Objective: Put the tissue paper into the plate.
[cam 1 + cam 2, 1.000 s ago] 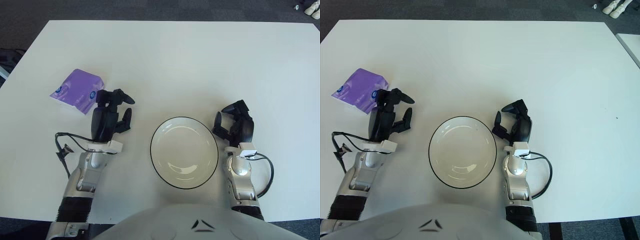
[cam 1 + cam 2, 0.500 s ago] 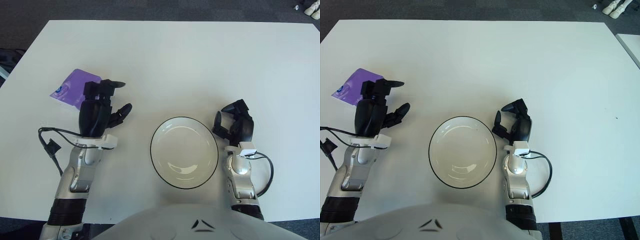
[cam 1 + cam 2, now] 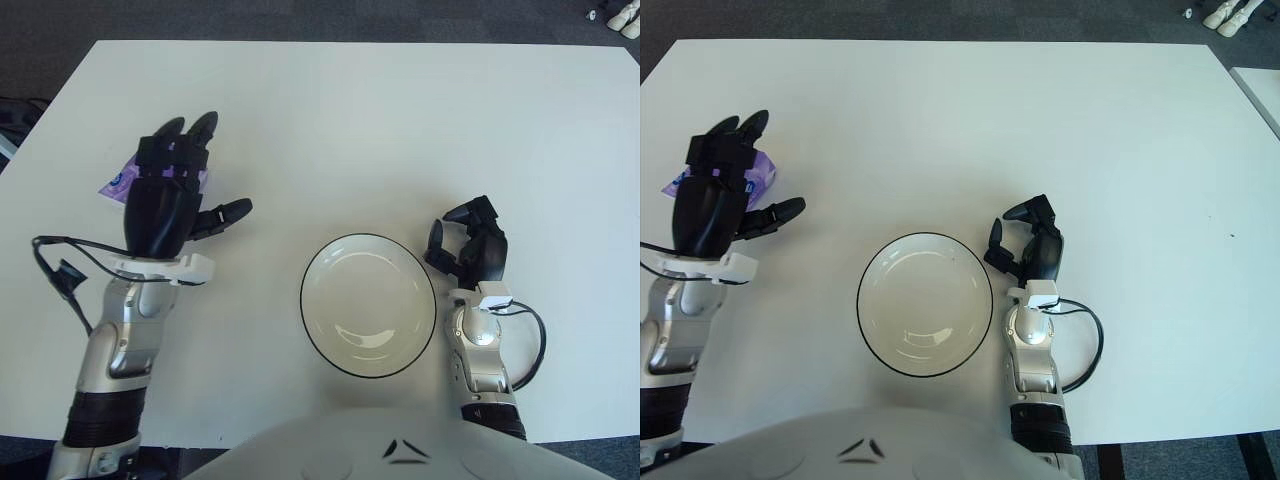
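Note:
The tissue paper is a purple packet (image 3: 113,184) on the white table's left side, mostly hidden beneath my left hand (image 3: 195,165). That hand hovers over the packet with its fingers spread open and the thumb pointing right; I cannot tell whether it touches the packet. A white plate with a dark rim (image 3: 304,292) sits empty at the front centre. My right hand (image 3: 464,240) shows just right of the plate, fingers relaxed and holding nothing.
A black cable (image 3: 60,270) loops off my left wrist. The table's left edge (image 3: 40,118) runs close to the packet. Dark carpet surrounds the table, with white shoes (image 3: 627,17) at the far right corner.
My left hand has risen and moved left and away from me, from beside the packet to over it, and its fingers have spread wide. The right hand and plate have not moved.

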`<state>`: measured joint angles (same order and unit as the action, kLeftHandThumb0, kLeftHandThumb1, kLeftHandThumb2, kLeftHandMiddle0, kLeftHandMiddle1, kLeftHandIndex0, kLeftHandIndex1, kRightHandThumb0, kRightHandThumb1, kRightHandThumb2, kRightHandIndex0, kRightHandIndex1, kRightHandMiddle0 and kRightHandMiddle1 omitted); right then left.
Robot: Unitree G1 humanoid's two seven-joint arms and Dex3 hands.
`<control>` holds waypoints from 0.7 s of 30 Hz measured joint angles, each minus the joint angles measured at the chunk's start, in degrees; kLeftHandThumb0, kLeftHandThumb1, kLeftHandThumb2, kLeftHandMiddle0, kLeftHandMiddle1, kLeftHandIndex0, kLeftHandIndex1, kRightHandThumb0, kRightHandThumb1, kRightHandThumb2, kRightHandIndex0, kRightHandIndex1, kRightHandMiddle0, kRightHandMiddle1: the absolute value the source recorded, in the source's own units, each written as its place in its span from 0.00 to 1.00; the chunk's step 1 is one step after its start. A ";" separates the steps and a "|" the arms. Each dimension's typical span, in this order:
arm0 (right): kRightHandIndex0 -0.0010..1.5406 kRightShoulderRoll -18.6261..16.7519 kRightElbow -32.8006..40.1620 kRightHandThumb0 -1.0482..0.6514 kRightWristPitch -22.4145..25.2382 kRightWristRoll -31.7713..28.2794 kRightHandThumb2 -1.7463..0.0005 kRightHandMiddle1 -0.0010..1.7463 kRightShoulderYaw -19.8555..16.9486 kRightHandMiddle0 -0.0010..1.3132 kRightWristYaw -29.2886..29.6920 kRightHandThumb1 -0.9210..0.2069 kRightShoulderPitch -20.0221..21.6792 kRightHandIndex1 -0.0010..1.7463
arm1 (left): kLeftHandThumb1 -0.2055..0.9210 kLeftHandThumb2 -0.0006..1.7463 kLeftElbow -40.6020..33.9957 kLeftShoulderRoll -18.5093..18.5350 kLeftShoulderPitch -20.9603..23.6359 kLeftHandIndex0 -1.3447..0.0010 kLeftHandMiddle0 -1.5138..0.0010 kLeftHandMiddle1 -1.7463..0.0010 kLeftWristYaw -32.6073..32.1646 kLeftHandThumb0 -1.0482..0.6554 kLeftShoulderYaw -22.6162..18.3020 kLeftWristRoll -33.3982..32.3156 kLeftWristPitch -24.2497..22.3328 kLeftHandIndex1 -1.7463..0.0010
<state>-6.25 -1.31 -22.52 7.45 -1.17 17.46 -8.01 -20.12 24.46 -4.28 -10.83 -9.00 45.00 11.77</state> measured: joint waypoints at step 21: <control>0.69 -0.05 -0.09 0.34 0.21 -0.01 0.26 1.00 -0.02 0.44 -0.13 0.50 0.30 1.00 | 0.98 0.22 3.17 3.09 7.44 1.00 1.00 1.00 5.01 0.00 1.90 7.38 -11.35 1.00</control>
<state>-6.30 -1.40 -22.32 7.44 -1.19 17.33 -7.72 -16.95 27.55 3.16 -5.82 -7.10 52.37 0.41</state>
